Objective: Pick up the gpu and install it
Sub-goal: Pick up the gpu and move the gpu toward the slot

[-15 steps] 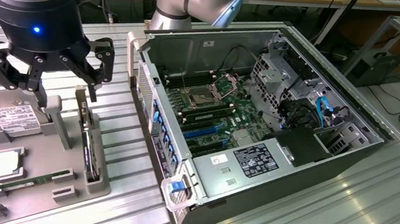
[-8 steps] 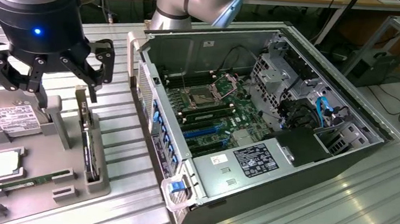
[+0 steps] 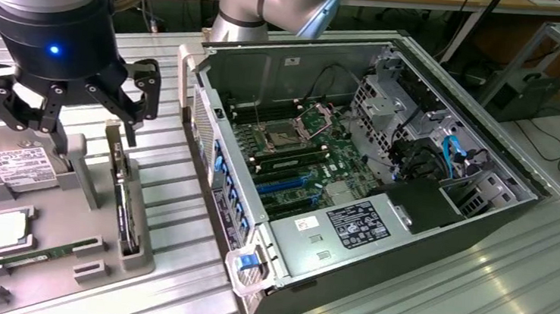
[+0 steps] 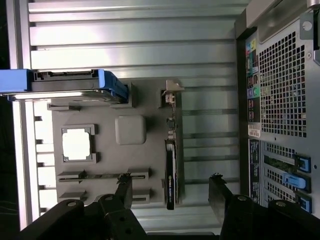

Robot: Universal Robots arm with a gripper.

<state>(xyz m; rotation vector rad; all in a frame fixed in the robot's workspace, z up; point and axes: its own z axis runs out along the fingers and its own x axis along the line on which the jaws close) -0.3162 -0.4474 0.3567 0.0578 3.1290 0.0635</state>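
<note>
The gpu (image 3: 121,202) stands on edge in a slot of the grey holder tray (image 3: 71,219), a thin dark card with its silver bracket toward the far end. In the wrist view the gpu (image 4: 170,167) shows edge-on, with the bracket (image 4: 171,92) at one end. My gripper (image 3: 69,127) hovers above the tray, open and holding nothing. Seen from the wrist, my gripper (image 4: 170,184) has one black finger (image 4: 125,187) on each side of the card's line, well apart from it.
On the tray also sit a silver hard drive (image 3: 11,160) in a blue frame, a square CPU (image 3: 8,228) and a green memory stick (image 3: 43,252). The open computer case (image 3: 359,187) lies at the exterior view's right on the ribbed metal table (image 3: 511,299), motherboard exposed.
</note>
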